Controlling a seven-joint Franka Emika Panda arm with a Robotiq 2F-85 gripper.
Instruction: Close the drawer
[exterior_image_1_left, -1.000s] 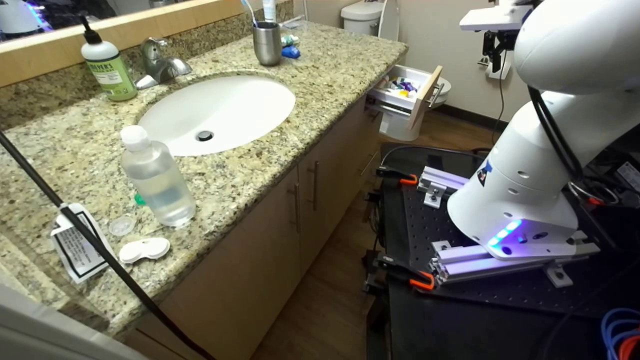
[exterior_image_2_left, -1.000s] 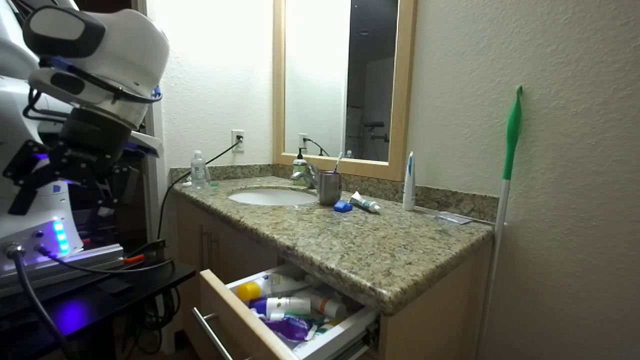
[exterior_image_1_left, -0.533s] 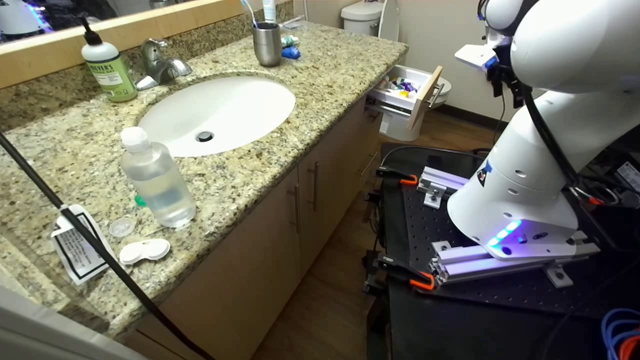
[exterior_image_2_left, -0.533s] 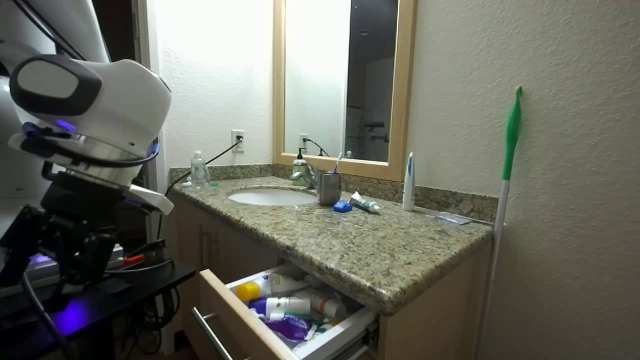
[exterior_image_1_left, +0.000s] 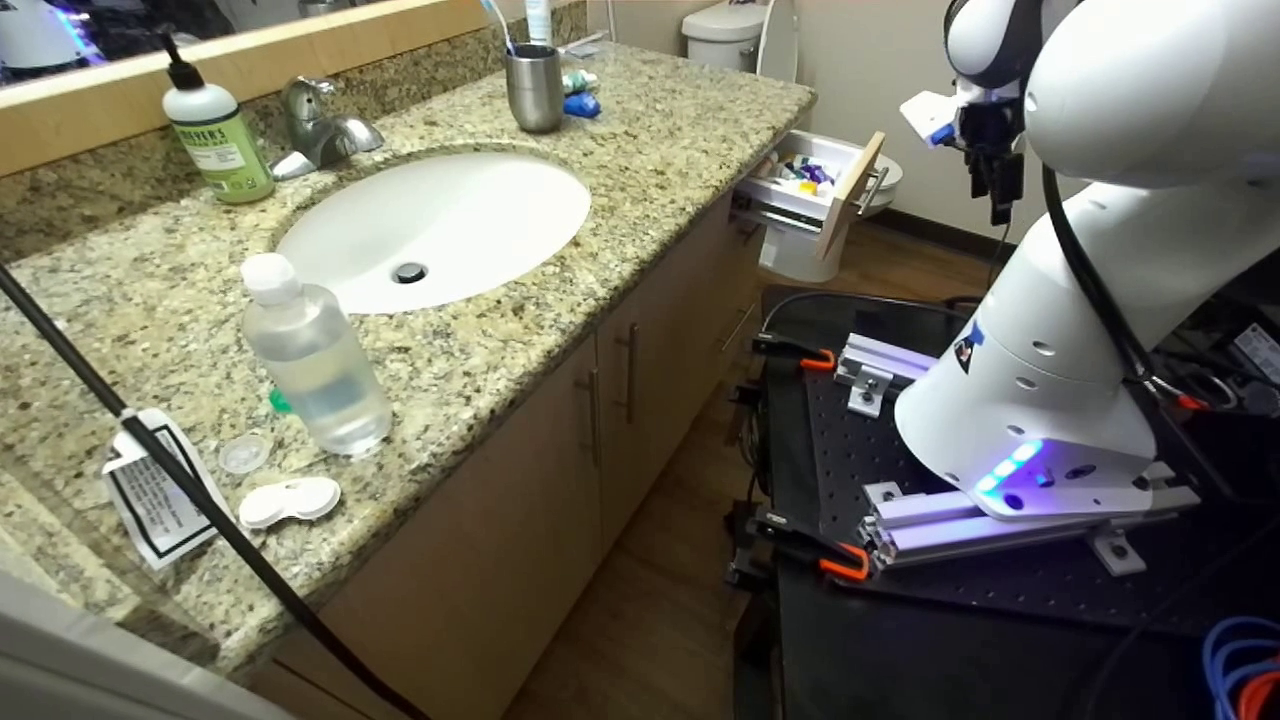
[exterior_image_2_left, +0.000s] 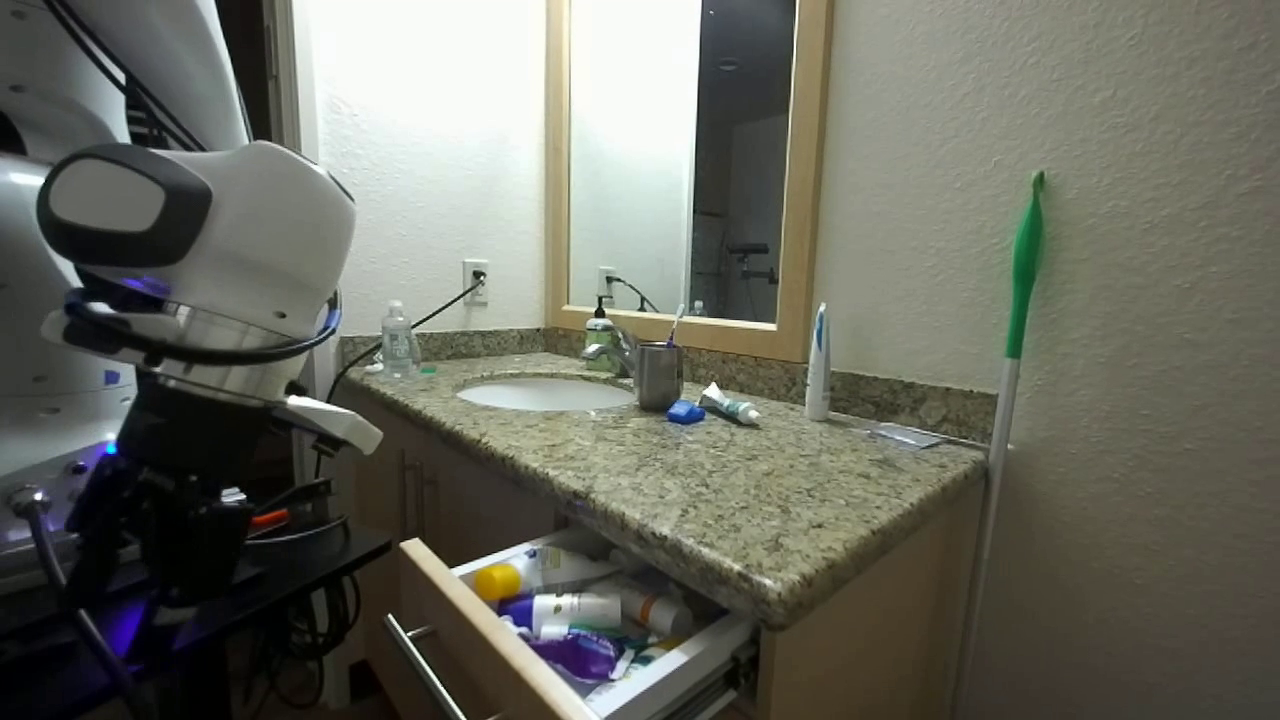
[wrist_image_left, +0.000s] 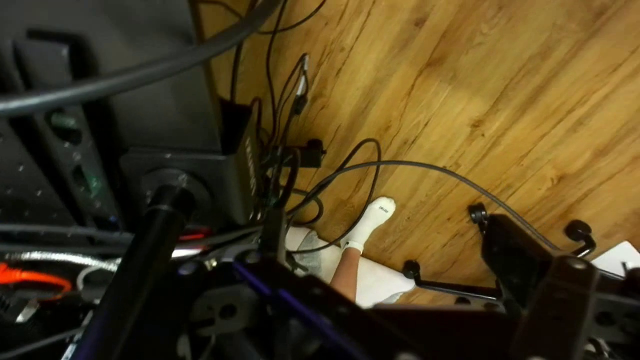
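The drawer stands pulled out below the countertop's end, in both exterior views (exterior_image_1_left: 850, 195) (exterior_image_2_left: 490, 632). It has a tan wooden front, pale sides and a metal bar handle (exterior_image_2_left: 425, 668). White, purple and yellow-capped items lie in it. My gripper (exterior_image_2_left: 115, 612) is black, points downward and is apart from the drawer, out in front of its face, over the black cart. It also hangs near the arm in an exterior view (exterior_image_1_left: 998, 205). In the wrist view the fingers (wrist_image_left: 415, 280) are spread with nothing between them. The drawer is out of the wrist view.
The granite countertop (exterior_image_2_left: 700, 480) overhangs the drawer. A metal cup (exterior_image_2_left: 659, 377), a water bottle (exterior_image_1_left: 318, 355) and a soap bottle (exterior_image_1_left: 215, 135) stand on it. The black cart (exterior_image_2_left: 330, 550) is beside the drawer. Cables and a person's socked foot (wrist_image_left: 372, 217) show on the floor.
The wrist and gripper have come down and turned, so the fingers now point downward; lately they shifted slightly toward the drawer. The drawer has not moved.
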